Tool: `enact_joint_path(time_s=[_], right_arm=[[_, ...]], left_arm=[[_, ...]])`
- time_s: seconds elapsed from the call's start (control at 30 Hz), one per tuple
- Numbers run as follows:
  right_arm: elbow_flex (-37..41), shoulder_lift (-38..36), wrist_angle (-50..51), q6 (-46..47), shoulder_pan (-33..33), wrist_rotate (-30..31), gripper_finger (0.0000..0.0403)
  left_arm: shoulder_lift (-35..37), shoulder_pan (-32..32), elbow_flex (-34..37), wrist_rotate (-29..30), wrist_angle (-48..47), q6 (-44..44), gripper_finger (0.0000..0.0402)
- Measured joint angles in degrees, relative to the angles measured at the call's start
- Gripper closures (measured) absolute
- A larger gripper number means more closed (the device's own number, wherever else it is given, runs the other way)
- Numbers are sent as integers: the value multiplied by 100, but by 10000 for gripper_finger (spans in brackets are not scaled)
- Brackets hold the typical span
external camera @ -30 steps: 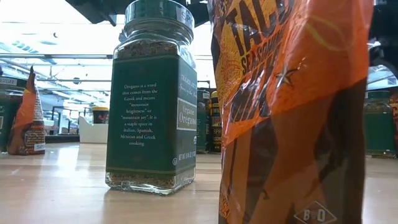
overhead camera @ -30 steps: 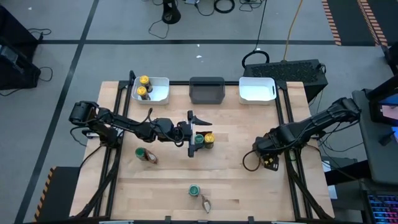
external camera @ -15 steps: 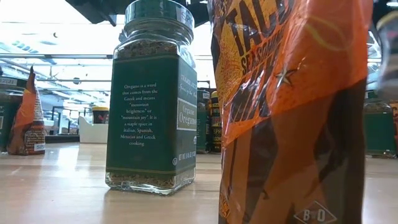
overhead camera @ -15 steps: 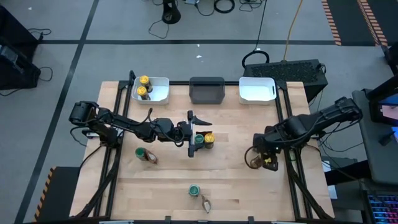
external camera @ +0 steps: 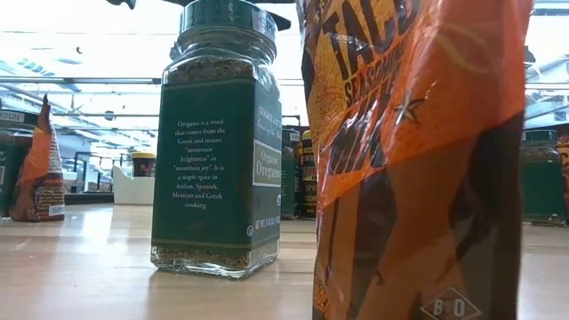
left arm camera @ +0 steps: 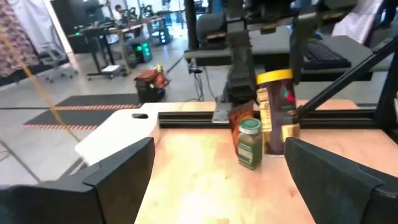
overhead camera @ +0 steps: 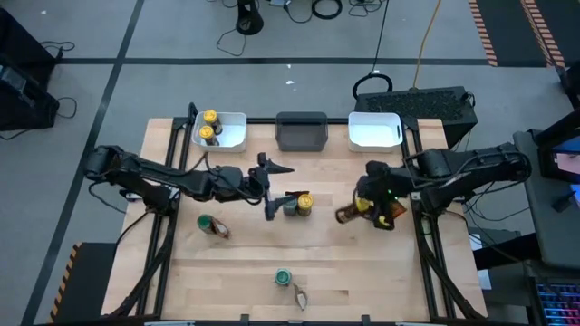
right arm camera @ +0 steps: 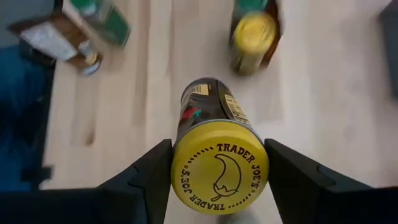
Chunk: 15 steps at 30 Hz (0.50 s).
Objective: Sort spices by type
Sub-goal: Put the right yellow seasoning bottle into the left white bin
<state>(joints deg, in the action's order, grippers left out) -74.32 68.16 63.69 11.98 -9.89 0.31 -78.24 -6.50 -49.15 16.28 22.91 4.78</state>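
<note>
Currently a yellow-lidded spice jar (right arm camera: 217,152) is clamped by the lid between the fingers of the right gripper (overhead camera: 362,210), right of centre in the high view, over the wooden table (overhead camera: 335,263). The jar is seen tilted, its body (overhead camera: 347,215) pointing toward frame centre.

The left gripper (overhead camera: 269,190) is held just left of centre with jaws spread wide and nothing between them. Just beside it, a green-lidded jar (overhead camera: 290,206), a yellow-lidded jar (overhead camera: 305,205) and an orange-brown packet (left arm camera: 241,116) are clustered together.

Two yellow-lidded jars (overhead camera: 209,126) are noted in the white bin (overhead camera: 237,138) at upper left. A dark grey bin (overhead camera: 301,132) and a second white bin (overhead camera: 375,130) are lined along the top edge.

At lower left, a green-lidded jar with a packet (overhead camera: 212,226) is recorded; at bottom centre, an oregano jar (external camera: 218,142) and a taco seasoning packet (external camera: 418,160).
</note>
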Motion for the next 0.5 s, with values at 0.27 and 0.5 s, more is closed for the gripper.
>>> enact_joint_path(time_s=[0.27, 0.5], right_arm=[[0, 249, -1376, -1564, 1078, -3, 200], [-460, 986, -2217, -2476, 1761, -32, 200]], left_arm=[[982, 0, 0, 628, -1553, -157, 43], [1379, 13, 0, 866, -2209, -288, 43]])
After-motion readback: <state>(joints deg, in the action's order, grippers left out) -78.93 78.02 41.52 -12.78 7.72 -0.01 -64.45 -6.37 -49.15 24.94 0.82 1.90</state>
